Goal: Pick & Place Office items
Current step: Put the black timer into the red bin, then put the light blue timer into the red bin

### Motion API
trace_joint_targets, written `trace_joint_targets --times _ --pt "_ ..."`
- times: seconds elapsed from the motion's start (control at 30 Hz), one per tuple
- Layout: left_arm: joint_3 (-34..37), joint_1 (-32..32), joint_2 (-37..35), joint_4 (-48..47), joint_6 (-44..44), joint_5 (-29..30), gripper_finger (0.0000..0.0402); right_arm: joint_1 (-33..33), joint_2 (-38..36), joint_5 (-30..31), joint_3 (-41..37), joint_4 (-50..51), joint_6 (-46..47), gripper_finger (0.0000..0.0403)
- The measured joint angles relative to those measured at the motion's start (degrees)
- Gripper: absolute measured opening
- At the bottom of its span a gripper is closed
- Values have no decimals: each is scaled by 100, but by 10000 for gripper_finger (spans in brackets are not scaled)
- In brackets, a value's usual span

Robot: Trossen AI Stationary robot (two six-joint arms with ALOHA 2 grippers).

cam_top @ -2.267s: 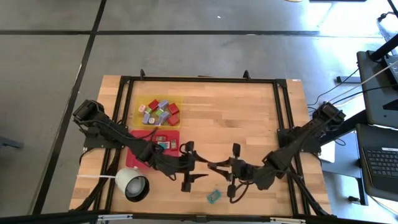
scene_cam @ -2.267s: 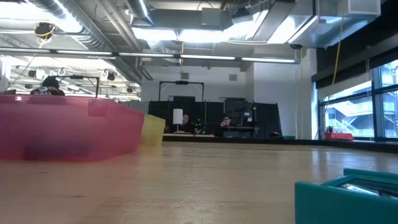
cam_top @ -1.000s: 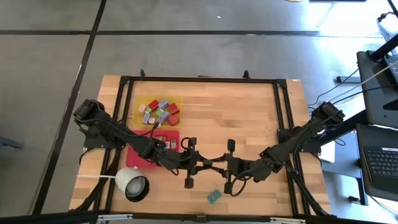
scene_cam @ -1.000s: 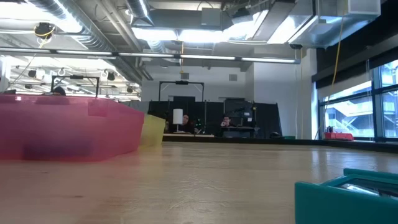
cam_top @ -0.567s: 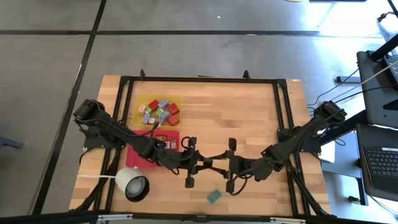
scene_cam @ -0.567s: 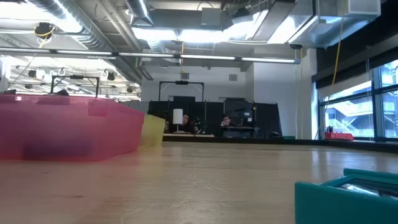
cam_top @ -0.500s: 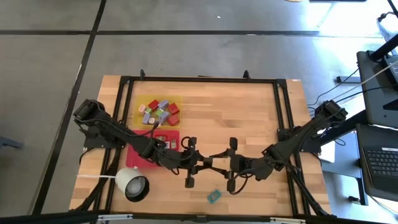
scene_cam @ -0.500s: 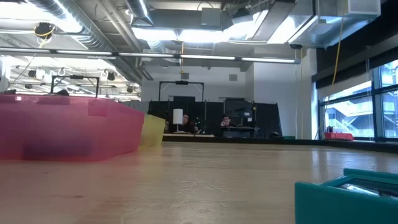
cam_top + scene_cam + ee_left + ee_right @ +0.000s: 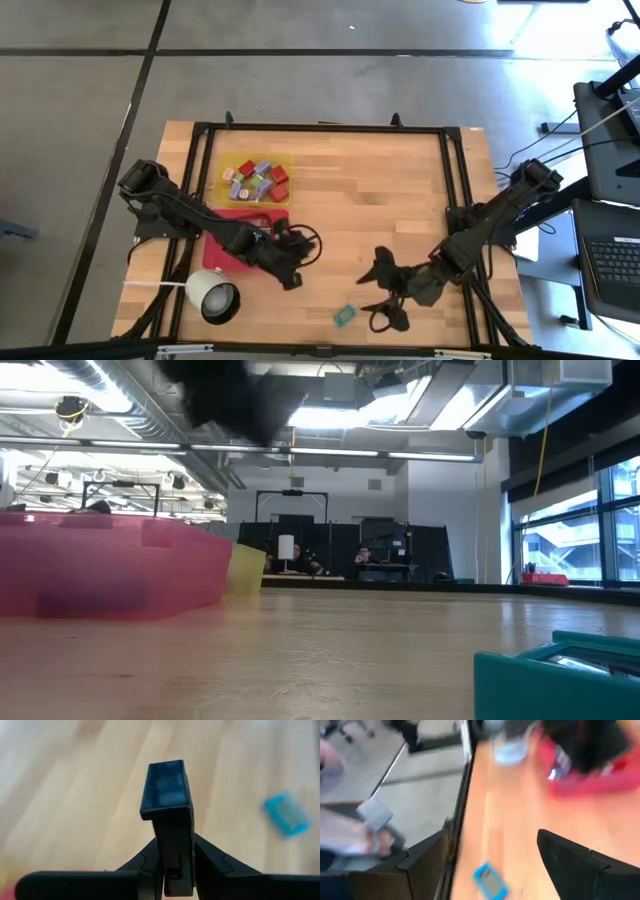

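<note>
Teal is the colour to watch from above: one small teal item (image 9: 345,316) is lying alone on the bare worktop (image 9: 380,190) near the front edge, outside both trays. The yellow tray (image 9: 222,166) is carrying a heap of red, purple and blue pieces (image 9: 257,181), and the red tray (image 9: 222,218) just in front of it is largely covered by the left arm. The left gripper (image 9: 292,252) is hanging at that tray's inner edge, while the right gripper (image 9: 385,295) is hovering just beside the teal piece, jaws looking splayed.

Down at table height, the pink-red tray wall (image 9: 110,575) is filling the left, yellow tray (image 9: 246,571) peeking behind it, and the teal block (image 9: 565,680) is sitting low at the right.

Through the left wrist camera, the jaws are squeezing a dark rectangular block (image 9: 168,795), upright between the fingers, with the teal piece (image 9: 286,813) blurred beyond on the wood.

The right wrist camera is showing its jaws spread wide with nothing between them, the teal piece (image 9: 490,881) lying ahead.

My read: most items are already sorted, the dark block is heading in, and the teal piece is waiting.
</note>
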State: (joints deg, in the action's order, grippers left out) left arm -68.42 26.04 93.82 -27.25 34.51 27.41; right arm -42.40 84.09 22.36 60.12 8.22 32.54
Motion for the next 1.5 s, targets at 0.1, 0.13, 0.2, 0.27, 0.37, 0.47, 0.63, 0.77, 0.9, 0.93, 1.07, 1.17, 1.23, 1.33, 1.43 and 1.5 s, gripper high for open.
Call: trace_joint_targets --times 0.1,0.13,0.2,0.27,0.37,0.47,0.63,0.77,0.9,0.93,1.07,1.17,1.23,1.33,1.43,1.5 --pt "0 0 0 -1175 631 -423 70 -99 138 -115 0 120 283 304" --pt "1 0 0 -1580 831 -543 70 -129 189 -98 0 125 297 302" --pt "52 0 -2 -2160 1292 -646 70 -161 299 -97 0 134 303 297" --pt "89 -2 -2 -2646 1734 -685 70 -171 405 -97 0 133 301 293" --pt "213 -9 -4 -2891 2090 -871 70 -169 574 -95 0 134 296 288" --pt "482 -68 -4 -2882 2131 -1172 70 -151 749 -80 0 130 301 284" --pt "822 -237 -4 -2821 2340 -1347 70 -147 898 -82 0 130 293 283" --pt "918 -351 -4 -2807 2342 -1490 70 -147 898 -82 0 127 283 283" --pt "918 -372 -4 -2793 2338 -1364 74 -147 933 -82 0 122 281 283" --pt "918 -372 -4 -2793 2336 -1345 77 -147 965 -81 0 131 275 283" --pt "918 -372 -4 -2782 2336 -1342 91 -147 1176 -95 0 138 125 284" --pt "918 -372 -4 -2780 2334 -1340 105 -147 1374 -165 0 91 -31 284" --pt "918 -372 -4 -2782 2340 -1339 115 -147 1477 -357 0 21 -180 284" --pt "918 -372 -4 -2782 2340 -1327 128 -147 1621 -687 0 -289 -350 284" --pt "918 -372 -4 -2782 2338 -1296 141 -147 1781 -894 2 -548 -507 284" --pt "918 -372 -4 -2782 2336 -1293 149 -147 1879 -979 2 -536 -704 284"
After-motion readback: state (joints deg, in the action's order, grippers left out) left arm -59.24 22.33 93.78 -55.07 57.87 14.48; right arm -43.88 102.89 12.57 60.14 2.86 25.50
